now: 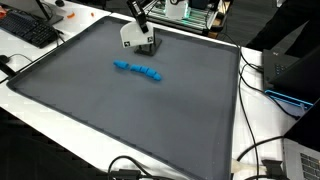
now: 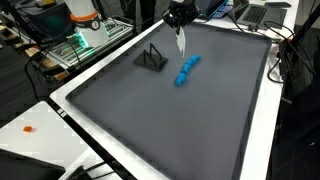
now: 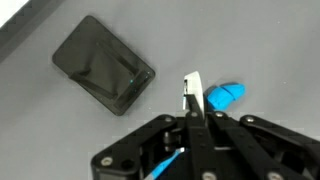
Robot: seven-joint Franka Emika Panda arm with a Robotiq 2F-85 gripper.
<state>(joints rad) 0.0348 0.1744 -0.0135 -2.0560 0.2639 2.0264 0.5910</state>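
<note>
Two things are lying on the gray mat that is covering the counter: a dark stand and a blue toy. I am hovering the fingers above them near the top of the frame. The fingers are pinching almost fully together on a broad, flat white plate, and I am reading it as firmly gripped, though I cannot tell what the plate is. In an exterior view it is hanging straight down, flat sides upright, with its lower edge above the mat and not touching it as far as I can judge.

In the wrist view the blue toy is peeking in just to the right of the plate, with another bit showing past the gripper at the bottom. The dark stand is sitting well apart in the upper left. In an exterior view the toy is running as a lumpy line from upper right to lower left, its upper end just beside the plate's lower edge. The plate is hanging between the two, nearer the toy.
</note>
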